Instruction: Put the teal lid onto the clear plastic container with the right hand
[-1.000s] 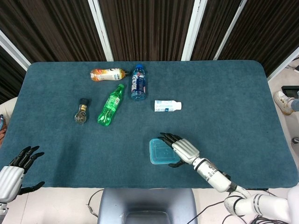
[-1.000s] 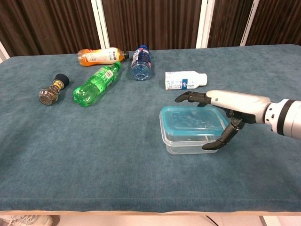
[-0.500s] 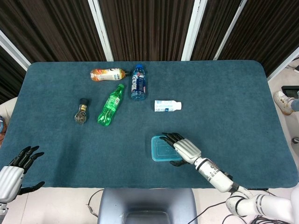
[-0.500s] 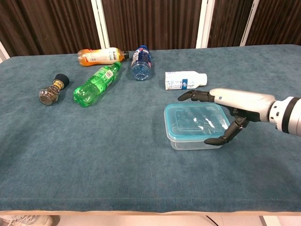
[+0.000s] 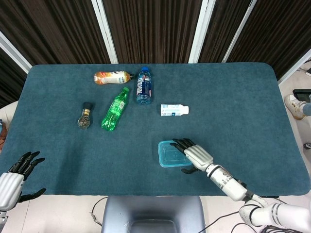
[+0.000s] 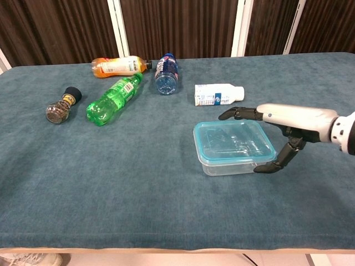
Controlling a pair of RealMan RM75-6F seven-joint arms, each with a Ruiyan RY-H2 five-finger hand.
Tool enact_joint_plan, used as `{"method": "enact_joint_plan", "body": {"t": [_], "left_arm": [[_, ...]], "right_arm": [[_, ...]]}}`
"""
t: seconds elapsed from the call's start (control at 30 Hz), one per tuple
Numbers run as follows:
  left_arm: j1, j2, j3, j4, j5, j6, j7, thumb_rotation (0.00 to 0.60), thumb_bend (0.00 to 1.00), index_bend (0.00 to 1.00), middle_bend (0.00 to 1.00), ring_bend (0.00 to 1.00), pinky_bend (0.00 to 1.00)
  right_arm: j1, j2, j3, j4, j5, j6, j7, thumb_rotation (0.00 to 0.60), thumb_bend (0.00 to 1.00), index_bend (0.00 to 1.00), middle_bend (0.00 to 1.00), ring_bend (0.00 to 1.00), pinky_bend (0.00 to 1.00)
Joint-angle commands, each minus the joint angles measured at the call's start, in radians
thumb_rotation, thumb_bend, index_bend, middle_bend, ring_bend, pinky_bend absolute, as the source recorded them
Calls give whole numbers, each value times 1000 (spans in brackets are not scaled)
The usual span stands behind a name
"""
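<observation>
The teal lid (image 6: 233,139) lies flat on the clear plastic container (image 6: 227,167), near the table's front edge; both also show in the head view, as lid (image 5: 170,153). My right hand (image 6: 288,123) is just right of the container, fingers spread and holding nothing. Its fingertips (image 6: 237,114) reach past the container's far right corner, and its thumb tip is close by the front right corner. In the head view the right hand (image 5: 195,155) sits at the lid's right edge. My left hand (image 5: 18,174) hovers open at the table's front left corner.
A white bottle (image 6: 218,93) lies just behind the container. Further back left lie a blue bottle (image 6: 166,72), a green bottle (image 6: 113,98), an orange bottle (image 6: 118,65) and a small spice jar (image 6: 61,107). The teal table's front edge (image 6: 166,248) is close.
The lid has settled flat on the container, which shifted slightly right. My right hand has moved slightly to the right, still beside the lid. The left hand stayed put.
</observation>
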Motion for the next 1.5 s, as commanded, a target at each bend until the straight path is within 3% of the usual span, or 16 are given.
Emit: {"method": "enact_joint_plan", "body": {"t": [0.03,0.13,0.2,0.23,0.3,0.5,0.67,0.87,1.5], "left_arm": [[0,1,0,-1,0,-1,0,600,446,207,87,64,265],[0,0,0,-1,0,0,1,600,446,207,87,64,265],[-1,0,0,-2,-1,-2,2,600,446,207,87,64,265],[-1,0,0,-2,-1,-3,2,600,445,207,87,64,265],[-2,1,0,-3,-1,-5,4,600,445,207,88,64,266],[-2,1,1,-3,0,-5,5,600,446,207,89,65,265],[-2,2,1,-3,0,-6,3,600,446,207,89,65,265],[-3,2,3,-4,1,-8,4,600,446,207,90,65,266],[0,3,3,-1,5,-1,-2,600,446,207,91,77,266]], "right_arm": [[-14,56,-14,-76,-17,20,-23,600,377,0,0,0,16],[-23,101,-18,-155,-23,35,-36,600,378,0,0,0,18],[-38,103,-7,-187,-27,80,-60,600,381,38,12,1,82],[-45,95,0,-191,-27,102,-78,600,387,73,35,14,126],[-56,63,19,-181,-21,147,-142,600,432,256,164,132,290],[-51,15,41,-157,13,160,-250,600,478,490,326,324,452],[-21,-105,81,-57,93,156,-438,600,480,515,365,389,517],[-5,-159,90,-11,137,137,-493,600,483,519,371,409,536],[4,-218,69,84,111,112,-411,600,483,519,370,409,536]]}}
